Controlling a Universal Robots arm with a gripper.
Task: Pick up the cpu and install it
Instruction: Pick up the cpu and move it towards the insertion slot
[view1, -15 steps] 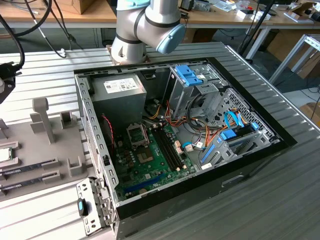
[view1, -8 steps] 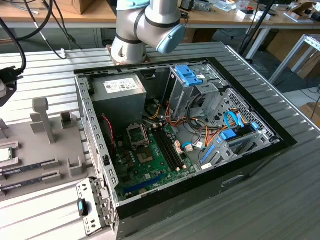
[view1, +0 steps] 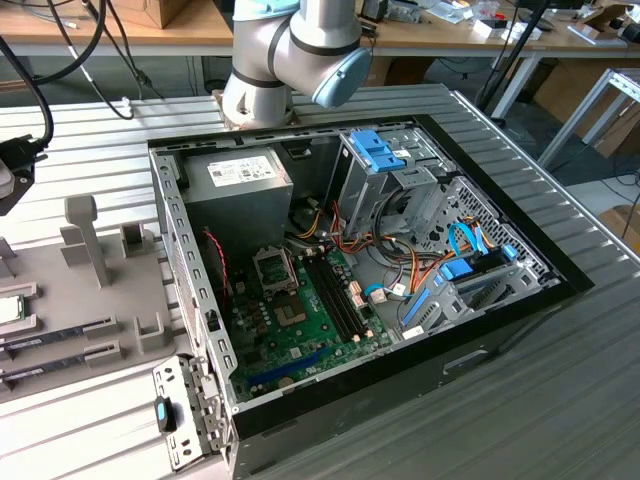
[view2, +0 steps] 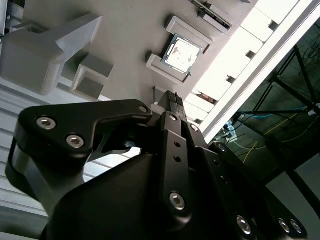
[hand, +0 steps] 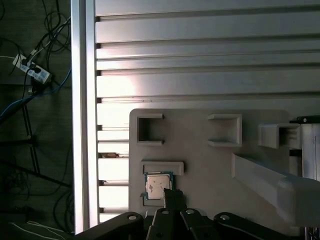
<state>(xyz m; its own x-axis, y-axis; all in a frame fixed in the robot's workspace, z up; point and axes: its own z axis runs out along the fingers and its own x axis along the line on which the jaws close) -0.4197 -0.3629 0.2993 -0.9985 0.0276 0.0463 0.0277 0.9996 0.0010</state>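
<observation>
Cpu (hand: 156, 186) between bracket walls (hand: 162, 167), claw (hand: 172, 194) near

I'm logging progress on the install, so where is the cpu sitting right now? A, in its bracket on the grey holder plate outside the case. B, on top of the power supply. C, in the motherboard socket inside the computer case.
A: in the second wrist view the cpu lies framed by raised brackets on the grey holder plate, with the gripper close by.
</observation>
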